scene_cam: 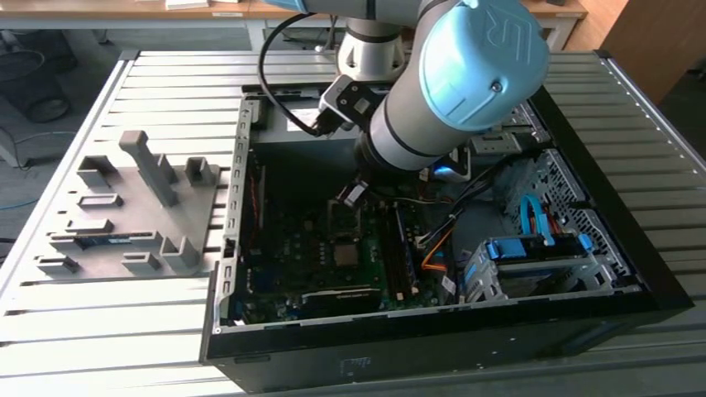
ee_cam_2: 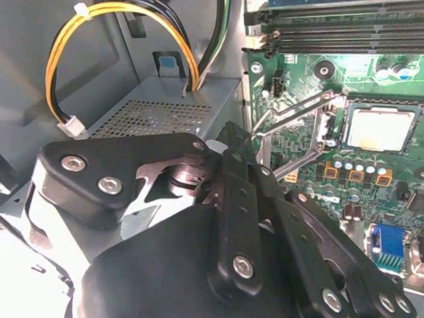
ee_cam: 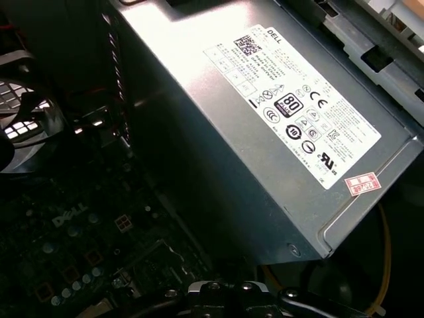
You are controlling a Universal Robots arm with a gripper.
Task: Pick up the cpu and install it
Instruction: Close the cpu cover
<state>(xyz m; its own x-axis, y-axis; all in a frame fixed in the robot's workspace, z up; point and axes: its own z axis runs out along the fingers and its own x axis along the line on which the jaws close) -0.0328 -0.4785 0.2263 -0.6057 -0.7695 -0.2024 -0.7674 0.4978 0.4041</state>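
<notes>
One arm, one open tower, noted from the exterior view's left to its right. Grey fixture tray (scene_cam: 132, 207) lies on the slatted table (scene_cam: 165, 78), its blocks upright. Beside it, the black computer case (scene_cam: 441, 335) lies on its side with the motherboard (scene_cam: 314, 277) facing up. My arm (scene_cam: 464, 74) reaches down into the case about mid-board; the gripper (scene_cam: 353, 197) hangs low inside. Pincer state: it is pressed together, holding nothing. In the second wrist view the cpu (ee_cam_2: 381, 127) sits in its socket on the board, silver top up, with a metal bracket (ee_cam_2: 298, 122) between it and the gripper; gripper and cpu are apart. Grey power supply (ee_cam: 265, 132) lies close by the gripper. Toward the exterior view's right: a blue cable (scene_cam: 534, 217), then the drive cage (scene_cam: 551, 265) with blue fittings.
</notes>
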